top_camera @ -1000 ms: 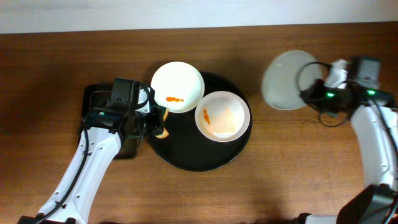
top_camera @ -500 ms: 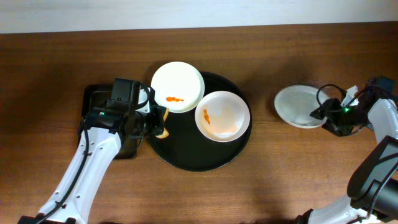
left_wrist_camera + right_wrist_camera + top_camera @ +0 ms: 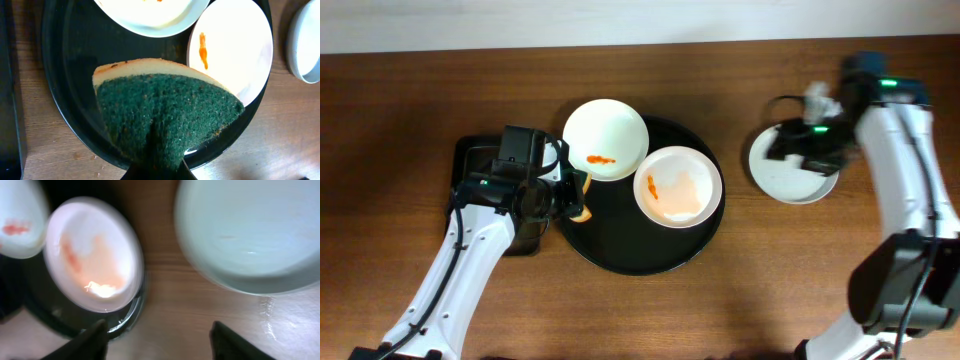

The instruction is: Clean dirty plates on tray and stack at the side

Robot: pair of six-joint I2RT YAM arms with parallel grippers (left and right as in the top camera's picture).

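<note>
Since a second ago the right arm has let go of the clean plate (image 3: 790, 175) it held tilted in the air. That plate now lies flat on the counter (image 3: 410, 110), well to the right of the tray (image 3: 620, 250), and the arm has swung round above it. The left arm has not shifted.

Overhead: the right gripper (image 3: 790, 148) hangs over the clean plate. On the tray, the rear plate (image 3: 606, 135) overlaps the upper-left rim and carries a short orange smear. The near plate (image 3: 678, 186) sits on the tray's right half with a fainter smear. The left gripper (image 3: 570, 198) is at the tray's left edge, clamped on a sponge (image 3: 582, 208), with the small rectangular tray (image 3: 470, 160) under the arm.

Left wrist: the sponge (image 3: 165, 115), green face toward the camera with a yellow layer behind, is pinched at its lower end and hangs over the tray (image 3: 65, 75). The near plate (image 3: 235, 45) is beyond it, the rear plate (image 3: 150, 15) at the top, and the clean plate (image 3: 305, 45) at the right edge.

Right wrist, blurred: the right gripper (image 3: 159, 330) is spread wide with nothing between its fingers. The clean plate (image 3: 250, 235) is at upper right, and the near plate (image 3: 92, 260) is on the tray (image 3: 131, 314) at left.
</note>
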